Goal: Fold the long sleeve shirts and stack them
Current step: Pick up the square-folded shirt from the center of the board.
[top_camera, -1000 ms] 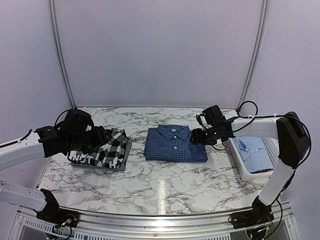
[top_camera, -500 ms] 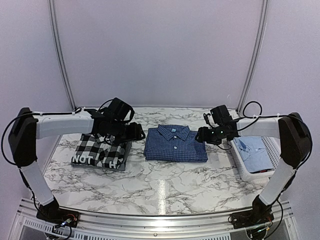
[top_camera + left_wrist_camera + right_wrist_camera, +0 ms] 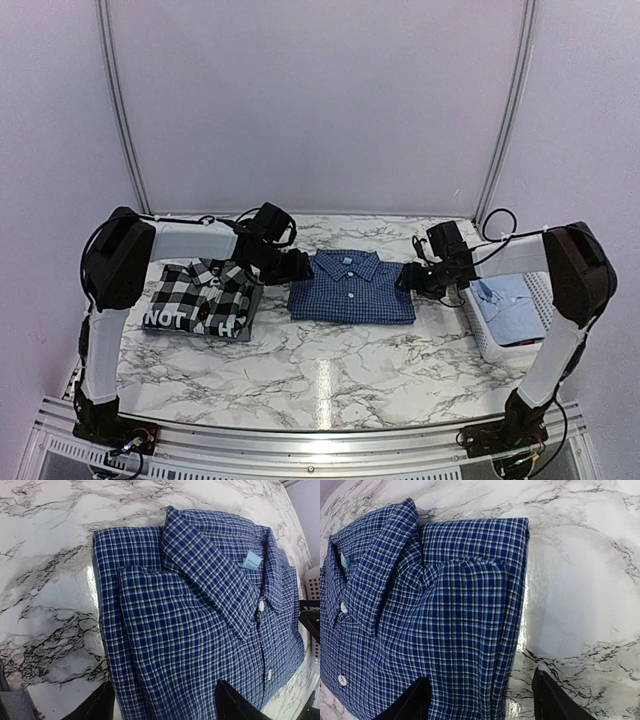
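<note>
Left hand [image 3: 295, 266] swung from plaid shirt [image 3: 205, 298] to edge of blue checked shirt [image 3: 350, 290] | right hand [image 3: 408, 277] waited opposite | both wide, empty | stacking lift looked next.

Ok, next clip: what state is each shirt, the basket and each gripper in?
check shirt: folded, flat in the middle.
plaid shirt: folded, flat at left.
pale shirt: lying in basket, not stacked.
basket: upright at right, holding pale shirt.
left gripper: jaws open at check shirt's left edge.
right gripper: jaws open at its right edge.
</note>
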Robot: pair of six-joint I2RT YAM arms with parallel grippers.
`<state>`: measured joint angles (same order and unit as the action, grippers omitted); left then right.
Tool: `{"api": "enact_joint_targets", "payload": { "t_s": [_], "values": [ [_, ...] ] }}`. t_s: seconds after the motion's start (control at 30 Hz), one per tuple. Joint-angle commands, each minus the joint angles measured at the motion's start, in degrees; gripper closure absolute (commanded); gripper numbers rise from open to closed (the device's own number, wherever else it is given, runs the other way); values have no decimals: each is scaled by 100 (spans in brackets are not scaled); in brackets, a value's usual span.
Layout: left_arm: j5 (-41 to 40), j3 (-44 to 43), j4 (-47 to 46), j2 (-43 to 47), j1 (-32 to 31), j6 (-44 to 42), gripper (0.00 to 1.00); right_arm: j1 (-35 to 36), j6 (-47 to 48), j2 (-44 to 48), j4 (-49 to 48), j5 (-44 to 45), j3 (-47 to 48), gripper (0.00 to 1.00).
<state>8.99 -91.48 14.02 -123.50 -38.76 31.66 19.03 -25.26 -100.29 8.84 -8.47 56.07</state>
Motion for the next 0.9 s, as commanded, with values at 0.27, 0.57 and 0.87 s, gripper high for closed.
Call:
{"api": "enact_joint_targets", "payload": {
  "t_s": [0.27, 0.57, 0.87],
  "values": [
    [-394, -270, 382, -470, -110, 58, 32, 72, -154, -518, -350, -32, 122, 37],
    [-627, -442, 567, -785, -281, 359, 45, 339, -369, -817, -315, 161, 279, 41],
    [-693, -617, 593, -876, -388, 556, 78, 589, -522, -809, -227, 200, 432, 78]
  ]
}}
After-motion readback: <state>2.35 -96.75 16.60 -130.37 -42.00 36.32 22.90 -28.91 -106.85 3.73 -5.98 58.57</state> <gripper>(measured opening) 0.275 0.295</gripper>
